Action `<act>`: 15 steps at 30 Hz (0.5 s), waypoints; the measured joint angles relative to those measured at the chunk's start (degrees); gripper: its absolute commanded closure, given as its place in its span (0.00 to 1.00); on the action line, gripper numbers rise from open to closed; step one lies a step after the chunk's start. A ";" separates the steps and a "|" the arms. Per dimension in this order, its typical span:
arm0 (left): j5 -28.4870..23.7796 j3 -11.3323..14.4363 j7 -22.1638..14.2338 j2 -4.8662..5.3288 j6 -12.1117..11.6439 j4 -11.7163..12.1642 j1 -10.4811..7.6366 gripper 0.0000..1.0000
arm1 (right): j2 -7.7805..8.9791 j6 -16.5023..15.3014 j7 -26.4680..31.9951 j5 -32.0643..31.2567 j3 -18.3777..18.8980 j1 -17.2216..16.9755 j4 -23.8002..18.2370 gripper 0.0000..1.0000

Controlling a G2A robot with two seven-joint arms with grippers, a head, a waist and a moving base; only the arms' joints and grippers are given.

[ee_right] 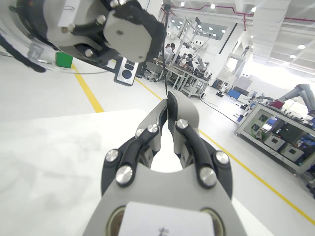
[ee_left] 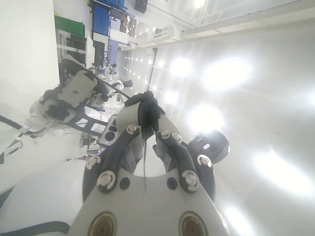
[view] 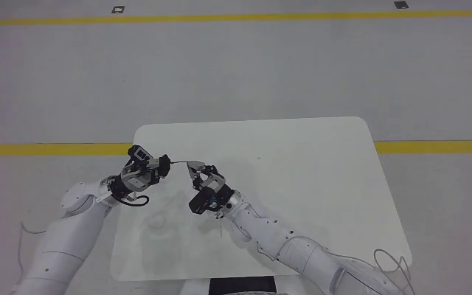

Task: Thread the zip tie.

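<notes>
Zip tie [view: 177,161] is stretching as a thin black strand between the two grippers, held up off the white table [view: 317,169] over its far left part. Left gripper [view: 164,164] is gripping one end: its dark pads [ee_left: 147,114] are pressing together on the tie, and a loose length of black strand is trailing back between the fingers toward the wrist. Right gripper [view: 193,168] is sitting just beside it, nearer the table's middle. Its fingertips are closing flat on the other end of the strand, with the ribbed pads [ee_right: 172,109] meeting and no gap showing between them. From the right wrist camera the tie is running in a nearly straight line from the right gripper's tips up to the left gripper's black pads. The two grippers are close together but not touching each other; only the tie is joining them. Whether the tail is passing through the head I cannot tell, as the pads are covering both ends. A white label [ee_right: 165,219] is sitting on the right wrist housing, with a dark mark cropped at the edge and not legible. On the floor beyond the table, a yellow line [view: 236,18] is running across, and a small dark square marker [view: 118,9] is lying past it, too small to read.
</notes>
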 measured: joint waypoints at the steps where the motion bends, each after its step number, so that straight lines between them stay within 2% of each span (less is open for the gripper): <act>1: 0.00 0.00 0.00 0.00 0.00 0.00 0.00 1.00 | 0.19 0.00 0.51 0.00 0.25 -0.05 0.08 1.00; 12: 0.00 0.00 0.00 0.00 0.00 0.00 0.00 1.00 | 1.68 0.00 2.30 0.00 0.59 -0.65 -0.96 1.00; 13: 0.00 0.00 0.00 0.00 0.00 0.00 0.00 1.00 | 1.86 0.00 2.25 0.00 1.14 -0.93 -1.18 0.56; 14: 0.00 0.00 0.00 0.00 0.00 0.00 0.00 1.00 | 2.01 0.00 2.02 0.00 1.77 -1.29 -1.43 0.06; 15: 0.00 0.00 0.00 0.00 0.00 0.00 0.00 1.00 | 2.19 0.00 1.65 0.00 2.53 -1.76 -1.73 0.00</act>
